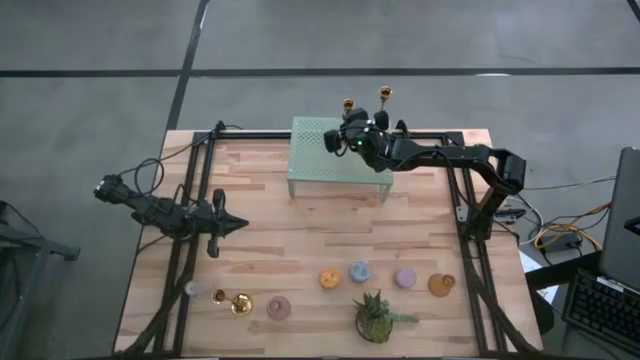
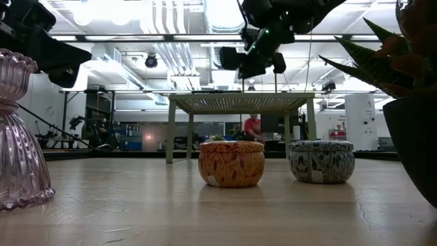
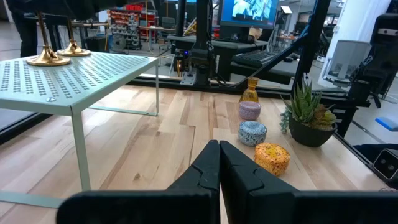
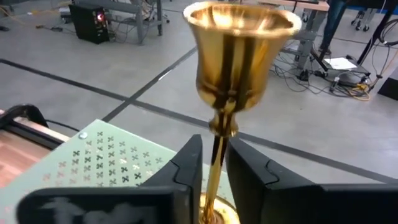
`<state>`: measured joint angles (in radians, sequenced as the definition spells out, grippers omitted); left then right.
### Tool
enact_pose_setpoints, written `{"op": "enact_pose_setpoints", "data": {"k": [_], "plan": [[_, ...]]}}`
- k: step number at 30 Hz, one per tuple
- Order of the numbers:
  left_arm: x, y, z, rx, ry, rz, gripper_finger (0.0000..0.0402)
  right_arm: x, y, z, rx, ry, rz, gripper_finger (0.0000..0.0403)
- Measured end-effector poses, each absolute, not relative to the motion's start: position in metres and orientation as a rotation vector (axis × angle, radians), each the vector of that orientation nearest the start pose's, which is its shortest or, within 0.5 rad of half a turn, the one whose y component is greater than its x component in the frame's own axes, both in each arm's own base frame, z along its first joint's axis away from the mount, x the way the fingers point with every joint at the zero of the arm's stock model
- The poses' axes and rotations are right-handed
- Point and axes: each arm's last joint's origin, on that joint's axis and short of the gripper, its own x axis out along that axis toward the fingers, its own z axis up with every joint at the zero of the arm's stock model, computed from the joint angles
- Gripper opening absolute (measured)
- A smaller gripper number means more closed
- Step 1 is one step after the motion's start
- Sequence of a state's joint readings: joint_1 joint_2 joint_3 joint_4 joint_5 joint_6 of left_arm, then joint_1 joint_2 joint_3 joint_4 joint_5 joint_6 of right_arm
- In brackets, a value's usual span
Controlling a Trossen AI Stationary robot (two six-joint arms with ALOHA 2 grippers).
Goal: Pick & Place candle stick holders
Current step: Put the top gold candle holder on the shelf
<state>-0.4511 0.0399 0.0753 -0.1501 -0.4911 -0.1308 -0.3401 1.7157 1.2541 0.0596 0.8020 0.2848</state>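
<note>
Gold cup and thin stem fill the right wrist view: the right gripper [image 4: 212,163] brackets a candlestick [image 4: 239,56] on the green perforated stand [image 1: 312,160], fingers just beside the stem; whether they pinch it I cannot tell. Left to right: the left gripper [image 3: 219,163] waits, pressed together; a third candlestick [image 1: 238,303] lies near the table's front-left corner. Placing looks nearly finished; next, release cleanly. Stem upright, cup up.

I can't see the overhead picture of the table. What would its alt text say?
The right gripper reaches over a pale green perforated stand at the table's far edge, beside two upright gold candle stick holders. The left gripper waits, shut, over bare wood. Along the near edge sit a third gold holder, coloured pucks and a potted plant.
</note>
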Motion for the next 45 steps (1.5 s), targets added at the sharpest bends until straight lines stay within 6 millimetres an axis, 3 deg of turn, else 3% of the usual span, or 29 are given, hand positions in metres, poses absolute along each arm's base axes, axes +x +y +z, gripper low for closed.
{"op": "enact_pose_setpoints", "data": {"k": [10, 18, 25, 35, 45], "plan": [[0.088, -0.028, 0.172, -0.079, 0.100, 0.047, 0.0005, 0.353, -0.138, 0.264, 0.120, 0.411, -1.137, 0.0140], [0.088, -0.028, 0.172, -0.079, 0.100, 0.046, 0.0005, 0.351, -0.126, 0.254, 0.084, 0.543, -1.101, 0.0154], [0.088, -0.028, 0.172, -0.079, 0.100, 0.047, 0.0005, 0.352, -0.122, 0.250, 0.175, 0.590, -0.963, 0.0120], [0.088, -0.028, 0.172, -0.079, 0.100, 0.047, 0.0005, 0.347, -0.119, 0.245, 0.239, 0.656, -0.931, 0.0019], [0.088, -0.028, 0.172, -0.078, 0.100, 0.047, 0.0005, 0.345, -0.123, 0.243, 0.257, 0.668, -0.945, 0.0008]]}}
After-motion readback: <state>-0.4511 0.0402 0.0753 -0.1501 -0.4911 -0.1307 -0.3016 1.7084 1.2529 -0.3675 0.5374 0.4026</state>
